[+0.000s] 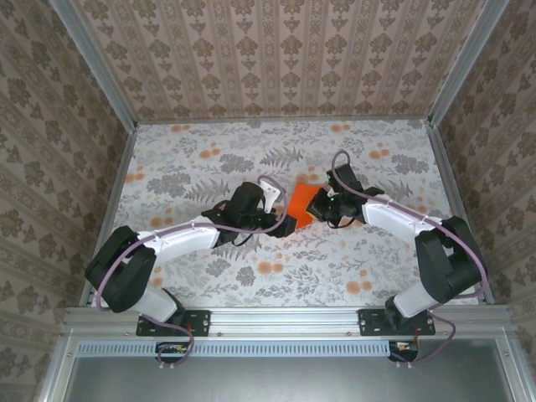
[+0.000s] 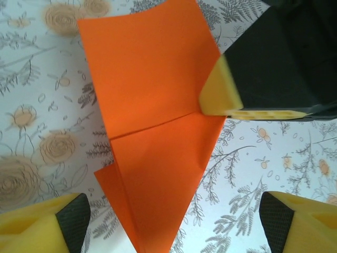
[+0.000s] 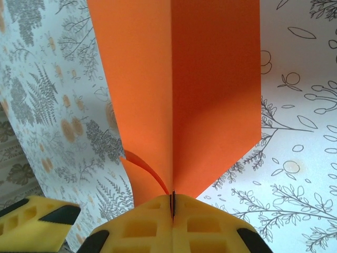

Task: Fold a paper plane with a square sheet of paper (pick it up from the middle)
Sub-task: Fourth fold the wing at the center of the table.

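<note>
Item: vivid orange creased paper sheet (image 1: pixel 303 203), mid-bench, between both hands.
Right hand (image 3: pixel 172 206): fingers pressed together, pinching the sheet's folded edge.
Left hand (image 2: pixel 176 224): spread wide, either side of the sheet's pointed corner, not gripping.
Surface: floral-print bench (image 1: pixel 209 159).

The left arm (image 1: pixel 180 237) and right arm (image 1: pixel 394 219) share white link tubes, bulky black joint housings and looping lilac cables (image 1: pixel 334 165). Their jaws are yellow with moulded cut-outs and textured black pads (image 2: pixel 73 219).
</note>
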